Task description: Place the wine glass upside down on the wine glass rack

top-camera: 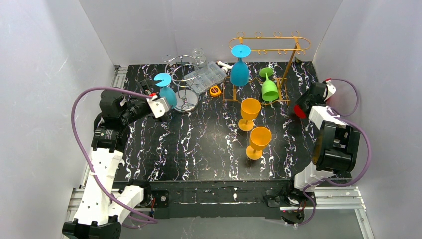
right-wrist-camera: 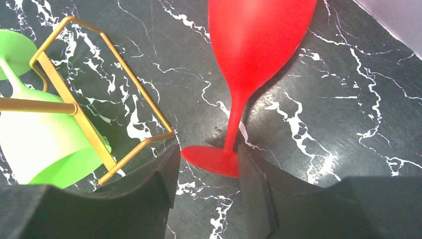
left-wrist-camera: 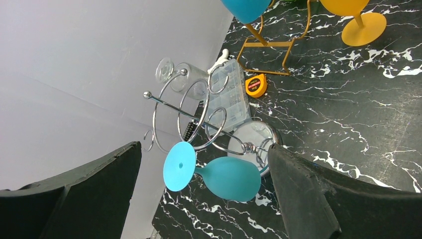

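Where the black marbled table (top-camera: 199, 149) reaches its far left corner, the teal wine glass (top-camera: 167, 92) sits with its foot uppermost and its bowl below, tilted, right against the silver wire rack (top-camera: 183, 82). Whether its foot is hooked on the rack's loops cannot be told.

The left gripper (left-wrist-camera: 204, 149) is around the glass with its fingers (left-wrist-camera: 99, 189) spread wide. In the left wrist view the glass lies crosswise between them. There is a clear gap between its foot and one finger, and its rim is close to the other.

Just right of the wire rack are a clear plastic organiser box (top-camera: 206, 77) and a yellow tape measure (top-camera: 215, 90). Further right stands a gold rack (top-camera: 268, 42). A blue glass (top-camera: 240, 69) hangs from it upside down, and a green glass (top-camera: 269, 88) is foot-up down by its base. Two orange glasses (top-camera: 249, 113) (top-camera: 259, 142) stand upright in the middle of the table, one nearer than the other.

At the right edge, a red wine glass (right-wrist-camera: 259, 40) lies on its side. The right gripper (right-wrist-camera: 206, 149) has its fingers (right-wrist-camera: 154, 199) set narrowly on either side of the red foot. Whether they press on it cannot be told.
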